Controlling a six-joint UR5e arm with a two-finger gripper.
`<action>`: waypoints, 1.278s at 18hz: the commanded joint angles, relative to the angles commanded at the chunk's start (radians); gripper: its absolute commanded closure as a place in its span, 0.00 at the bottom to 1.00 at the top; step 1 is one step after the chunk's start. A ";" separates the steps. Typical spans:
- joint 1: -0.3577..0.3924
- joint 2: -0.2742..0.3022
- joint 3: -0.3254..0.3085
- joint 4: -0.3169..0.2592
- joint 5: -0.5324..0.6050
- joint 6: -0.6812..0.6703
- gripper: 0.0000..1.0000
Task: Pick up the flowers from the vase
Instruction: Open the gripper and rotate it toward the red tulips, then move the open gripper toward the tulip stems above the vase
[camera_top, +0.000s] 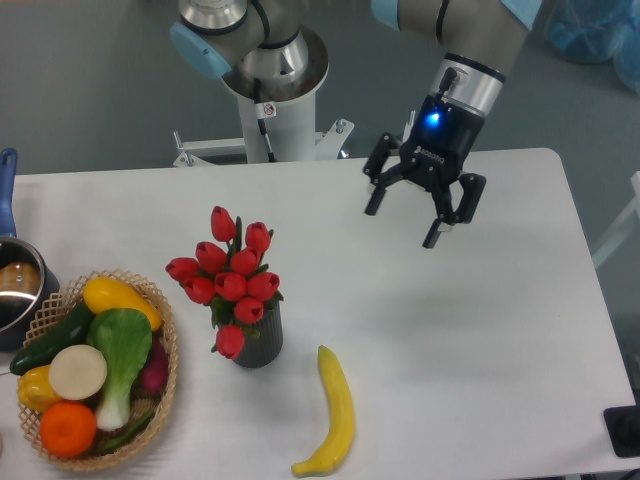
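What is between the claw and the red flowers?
Nothing: in the camera view only bare white table lies between the open claw and the flowers.

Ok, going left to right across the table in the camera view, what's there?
Pot → wicker basket of vegetables → flowers in the vase → banana → gripper, open, above the table.

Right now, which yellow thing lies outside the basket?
The banana, lying alone on the table right of the vase; the other yellow ones sit inside the basket.
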 joint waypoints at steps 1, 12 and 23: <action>-0.001 0.000 -0.008 0.009 -0.038 0.000 0.00; -0.035 -0.077 0.040 0.022 -0.249 -0.034 0.00; -0.121 -0.132 0.109 0.018 -0.007 -0.064 0.00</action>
